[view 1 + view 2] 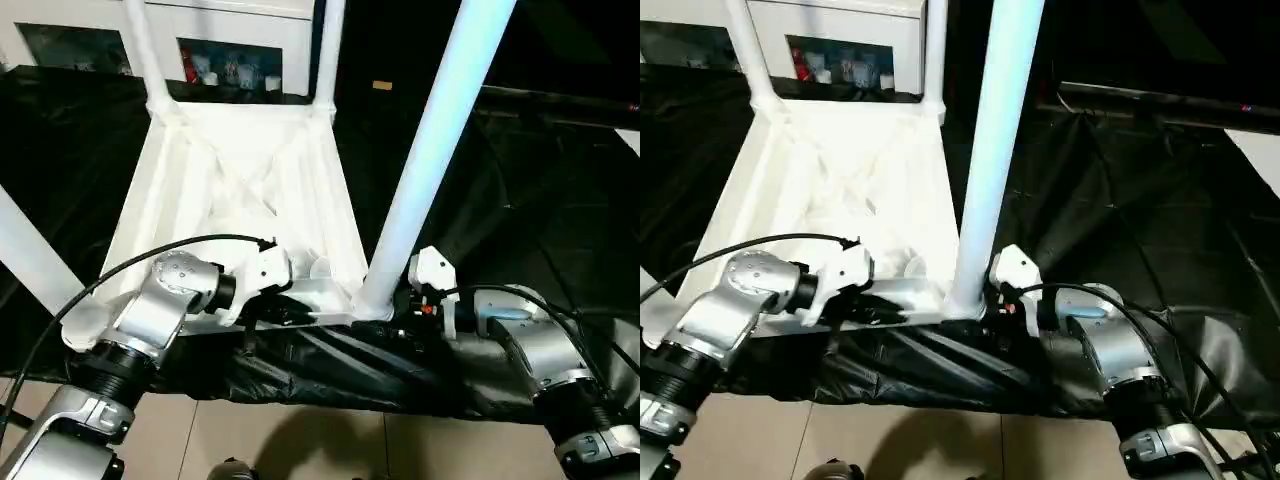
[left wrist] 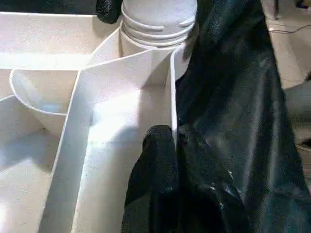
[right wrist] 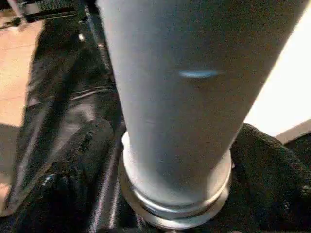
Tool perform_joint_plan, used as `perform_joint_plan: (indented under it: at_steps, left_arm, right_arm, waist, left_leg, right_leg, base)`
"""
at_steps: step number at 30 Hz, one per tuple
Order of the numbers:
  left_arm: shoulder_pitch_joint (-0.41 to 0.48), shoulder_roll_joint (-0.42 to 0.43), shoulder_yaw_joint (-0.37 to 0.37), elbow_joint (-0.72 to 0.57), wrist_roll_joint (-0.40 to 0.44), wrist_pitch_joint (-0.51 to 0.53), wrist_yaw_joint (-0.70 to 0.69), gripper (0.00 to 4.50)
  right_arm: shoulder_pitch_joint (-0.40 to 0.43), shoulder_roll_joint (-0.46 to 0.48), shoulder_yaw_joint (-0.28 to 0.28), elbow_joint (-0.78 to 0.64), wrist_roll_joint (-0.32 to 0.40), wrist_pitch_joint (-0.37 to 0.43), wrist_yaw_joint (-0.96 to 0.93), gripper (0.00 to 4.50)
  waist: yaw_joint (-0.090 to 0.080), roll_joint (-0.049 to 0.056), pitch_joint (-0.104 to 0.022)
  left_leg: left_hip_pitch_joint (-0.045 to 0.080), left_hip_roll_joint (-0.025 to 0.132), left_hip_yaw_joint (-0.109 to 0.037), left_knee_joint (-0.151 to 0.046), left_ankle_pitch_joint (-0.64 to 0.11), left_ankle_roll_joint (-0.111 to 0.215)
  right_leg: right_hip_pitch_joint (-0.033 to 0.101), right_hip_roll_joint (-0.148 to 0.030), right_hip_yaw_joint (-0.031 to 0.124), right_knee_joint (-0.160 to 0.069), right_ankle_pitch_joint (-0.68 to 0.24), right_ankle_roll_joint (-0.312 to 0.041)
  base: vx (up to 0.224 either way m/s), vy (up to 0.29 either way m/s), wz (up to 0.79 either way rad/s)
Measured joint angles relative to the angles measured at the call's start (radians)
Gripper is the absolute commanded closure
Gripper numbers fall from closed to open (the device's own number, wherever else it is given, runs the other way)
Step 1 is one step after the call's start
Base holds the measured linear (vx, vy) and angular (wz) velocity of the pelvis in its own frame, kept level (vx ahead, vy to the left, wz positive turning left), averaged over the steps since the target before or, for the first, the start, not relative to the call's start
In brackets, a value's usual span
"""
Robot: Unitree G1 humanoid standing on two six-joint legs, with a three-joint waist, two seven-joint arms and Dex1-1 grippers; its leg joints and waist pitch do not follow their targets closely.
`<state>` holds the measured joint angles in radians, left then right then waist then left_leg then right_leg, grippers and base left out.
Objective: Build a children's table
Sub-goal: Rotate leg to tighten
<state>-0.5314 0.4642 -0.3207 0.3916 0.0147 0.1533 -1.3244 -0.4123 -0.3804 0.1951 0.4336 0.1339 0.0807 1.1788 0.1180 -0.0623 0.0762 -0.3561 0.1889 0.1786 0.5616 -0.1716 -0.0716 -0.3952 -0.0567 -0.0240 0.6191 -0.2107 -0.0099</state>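
The children's table [image 1: 240, 180] lay upside down on a bench draped in black sheeting [image 1: 520, 200], its ribbed underside facing up. Two legs [image 1: 150, 50] stood in the far corner sockets. A third leg [image 1: 430, 150] rose from the near right corner socket [image 2: 155, 29], tilted toward the right. A fourth leg [image 1: 25, 250] stood at the near left corner.

The left gripper [image 2: 176, 160] was clenched on the near edge wall [image 2: 171, 97] of the tabletop, one finger inside the rim and one outside, close to the near right socket.

The right gripper [image 3: 175, 174] stood spread wide, one finger [image 3: 77, 150] on each side of the third leg's base; contact with the leg appeared likely but could not be confirmed
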Motion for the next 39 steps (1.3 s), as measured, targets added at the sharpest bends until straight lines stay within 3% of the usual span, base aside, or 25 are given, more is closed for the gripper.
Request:
perform_joint_plan:
  at_steps: [10, 18, 22, 27, 30, 33, 36, 38, 39]
  left_arm:
    - [-0.014, 0.005, -0.014, 0.020, -0.013, -0.009, -0.047, 4.50]
    - [-0.019, -0.001, -0.013, 0.031, -0.019, -0.007, -0.055, 4.50]
    - [-0.029, -0.028, -0.009, 0.057, -0.007, 0.011, -0.022, 4.50]
    - [-0.057, -0.105, 0.004, 0.113, 0.045, 0.043, 0.144, 4.50]
    - [-0.064, -0.184, 0.020, 0.129, 0.086, 0.085, 0.296, 4.50]
    - [-0.064, -0.225, 0.020, 0.129, 0.100, 0.110, 0.371, 4.50]
    - [-0.063, -0.228, 0.021, 0.129, 0.114, 0.107, 0.389, 4.50]
    - [-0.063, -0.227, 0.021, 0.129, 0.118, 0.101, 0.386, 4.50]
    - [-0.063, -0.226, 0.021, 0.129, 0.118, 0.099, 0.380, 4.50]
  right_arm:
    - [-0.013, -0.004, 0.013, 0.022, 0.014, 0.002, 0.067, 1.60]
    - [-0.006, 0.014, 0.006, 0.032, 0.030, 0.010, 0.071, 1.79]
    - [0.026, 0.053, -0.038, 0.038, 0.050, 0.027, 0.017, 1.81]
    - [0.019, 0.127, -0.109, 0.103, 0.046, 0.045, -0.208, 1.84]
    - [-0.019, 0.216, -0.171, 0.163, 0.019, 0.050, -0.454, 1.84]
    - [-0.035, 0.267, -0.193, 0.182, 0.002, 0.045, -0.604, 1.84]
    - [-0.037, 0.304, -0.199, 0.192, -0.017, 0.021, -0.676, 1.84]
    - [-0.037, 0.311, -0.207, 0.195, -0.014, 0.008, -0.680, 1.14]
    - [-0.036, 0.311, -0.209, 0.194, -0.010, 0.010, -0.673, 1.14]
  waist:
    - [0.025, -0.001, 0.000]
    - [0.026, -0.001, 0.000]
    - [0.026, -0.002, -0.004]
    - [0.022, -0.001, -0.005]
    - [0.006, 0.001, -0.004]
    - [-0.008, 0.007, -0.004]
    - [-0.016, 0.011, -0.003]
    - [-0.018, 0.011, -0.002]
    - [-0.019, 0.011, -0.002]
  left_leg:
    - [-0.001, 0.003, 0.000, 0.003, 0.000, 0.000]
    - [-0.001, 0.003, 0.000, 0.003, 0.000, 0.000]
    - [0.003, 0.003, 0.000, 0.003, 0.001, -0.001]
    - [0.017, 0.003, -0.003, 0.001, 0.001, -0.001]
    - [0.020, 0.002, -0.007, -0.002, 0.001, -0.001]
    - [0.022, 0.000, -0.009, -0.007, 0.000, -0.001]
    - [0.023, 0.000, -0.012, -0.009, 0.000, -0.001]
    - [0.023, -0.001, -0.011, -0.010, 0.000, -0.001]
    - [0.023, -0.001, -0.011, -0.010, 0.000, -0.001]
  right_leg:
    - [0.000, -0.001, -0.004, 0.004, 0.000, 0.000]
    - [0.000, -0.001, -0.005, 0.004, 0.000, 0.000]
    - [0.005, -0.001, -0.006, 0.004, 0.000, 0.000]
    - [0.017, -0.006, -0.014, -0.004, -0.003, 0.005]
    - [0.018, -0.010, -0.023, -0.015, -0.004, 0.006]
    - [0.020, -0.021, -0.040, -0.031, -0.004, 0.006]
    - [0.022, -0.021, -0.044, -0.041, -0.004, 0.006]
    - [0.021, -0.022, -0.044, -0.044, -0.004, 0.006]
    - [0.021, -0.022, -0.043, -0.044, -0.004, 0.006]
  base:
    - [0.000, 0.000, 0.00]
    - [0.000, 0.000, 0.00]
    - [0.000, 0.000, 0.00]
    - [-0.032, 0.003, -0.02]
    - [-0.061, 0.026, -0.17]
    - [-0.018, 0.013, -0.06]
    - [0.000, 0.000, 0.00]
    - [0.000, 0.000, 0.00]
    - [0.000, 0.000, 0.00]
